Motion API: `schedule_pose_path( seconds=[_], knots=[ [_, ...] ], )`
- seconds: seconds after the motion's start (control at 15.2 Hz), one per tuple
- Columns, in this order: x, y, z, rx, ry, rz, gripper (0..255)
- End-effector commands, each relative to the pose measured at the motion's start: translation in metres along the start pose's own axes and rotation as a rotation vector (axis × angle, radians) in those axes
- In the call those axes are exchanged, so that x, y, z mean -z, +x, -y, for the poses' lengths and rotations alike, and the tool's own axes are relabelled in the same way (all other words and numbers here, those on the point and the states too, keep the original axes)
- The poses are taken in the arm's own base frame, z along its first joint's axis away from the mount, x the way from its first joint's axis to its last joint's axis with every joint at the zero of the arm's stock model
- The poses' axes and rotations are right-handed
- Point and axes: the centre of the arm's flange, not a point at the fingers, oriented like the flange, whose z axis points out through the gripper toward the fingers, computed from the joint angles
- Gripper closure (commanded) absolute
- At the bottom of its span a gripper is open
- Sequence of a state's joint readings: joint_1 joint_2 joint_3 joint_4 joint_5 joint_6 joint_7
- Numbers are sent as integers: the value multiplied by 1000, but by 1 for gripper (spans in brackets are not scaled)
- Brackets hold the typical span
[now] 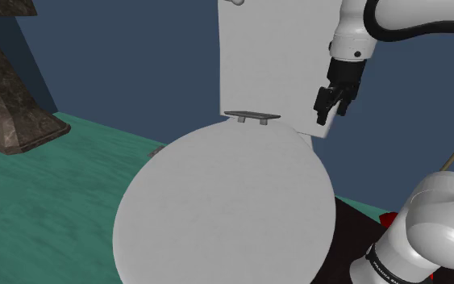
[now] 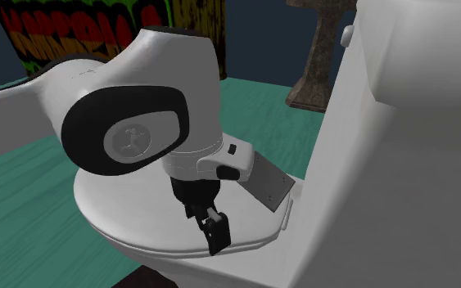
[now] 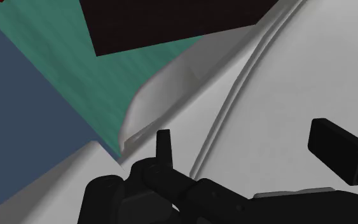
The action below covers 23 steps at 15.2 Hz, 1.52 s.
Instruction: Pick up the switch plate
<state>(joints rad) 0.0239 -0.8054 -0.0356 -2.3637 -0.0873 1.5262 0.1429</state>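
I see the gripper [image 1: 331, 106] with its jaws spread wide in the wrist view, holding nothing; between the fingers [image 3: 163, 146] there is just the white toilet seat rim [image 3: 234, 127]; I cannot tell whether they touch it. The grey switch plate [image 1: 251, 116] sits at the back of the toilet lid [image 1: 225, 202], against the tank [image 1: 265, 56], near the gripper on the shoulder view's left.

White arm [image 1: 426, 20] comes in from shoulder view's upper right, wrist [image 1: 352, 47] tilted down, black gripper [image 1: 332, 105] aimed down-left w/ fingers [image 3: 163, 145] spread well apart.
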Motion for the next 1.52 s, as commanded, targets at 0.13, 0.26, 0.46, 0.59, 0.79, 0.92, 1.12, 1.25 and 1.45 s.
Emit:
schedule_pose_path(
  seconds=[0.13, 0.26, 0.46, 0.59, 0.79, 0.92, 1.12, 1.25, 1.45],
  knots=[
    [7, 19, 29, 54, -118, -17, 0],
    [12, 37, 60, 108, -236, -34, 0],
    [12, 60, 108, 190, -413, -60, 0],
    [7, 73, 141, 244, -531, -77, 0],
    [-7, 90, 190, 325, -707, -103, 0],
    [-20, 99, 221, 379, -825, -120, 0],
    [-46, 110, 264, 457, -995, -145, 0],
    [-56, 111, 265, 457, -995, -145, 0],
    [-72, 111, 266, 457, -995, -145, 0]
  ],
)
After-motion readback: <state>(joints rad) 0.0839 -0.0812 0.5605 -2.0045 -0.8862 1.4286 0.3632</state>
